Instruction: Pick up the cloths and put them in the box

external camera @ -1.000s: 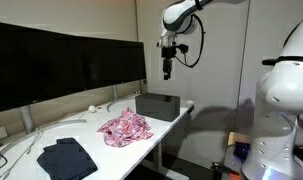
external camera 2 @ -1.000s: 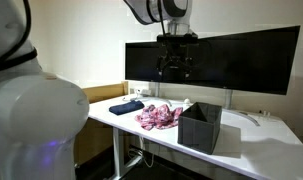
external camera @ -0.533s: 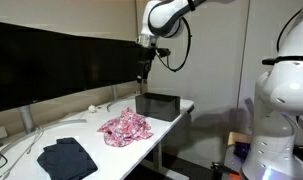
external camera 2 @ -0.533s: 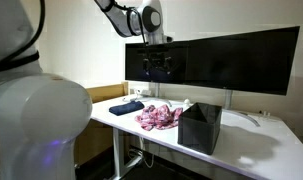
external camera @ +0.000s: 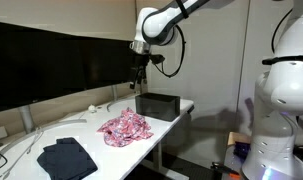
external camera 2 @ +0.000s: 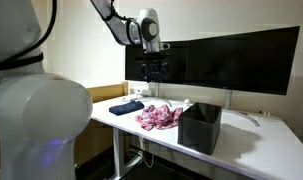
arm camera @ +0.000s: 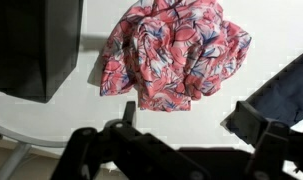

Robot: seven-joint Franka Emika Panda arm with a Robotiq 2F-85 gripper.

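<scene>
Cloths both on the white table [external camera: 88, 130]: pink floral cloth [external camera: 124, 128] lies crumpled just beside the box [external camera: 157, 105], and navy cloth [external camera: 66, 158] lies well apart, near the table's far end. My pincer [external camera: 137, 82] hangs high above, jaws spread wide, gripping nothing.

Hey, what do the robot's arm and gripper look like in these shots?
The arm is white, with rounded glossy segments and dark bands at the joints. A black cable loops beside its wrist. The gripper is black with slim fingers. No markings are legible.
</scene>
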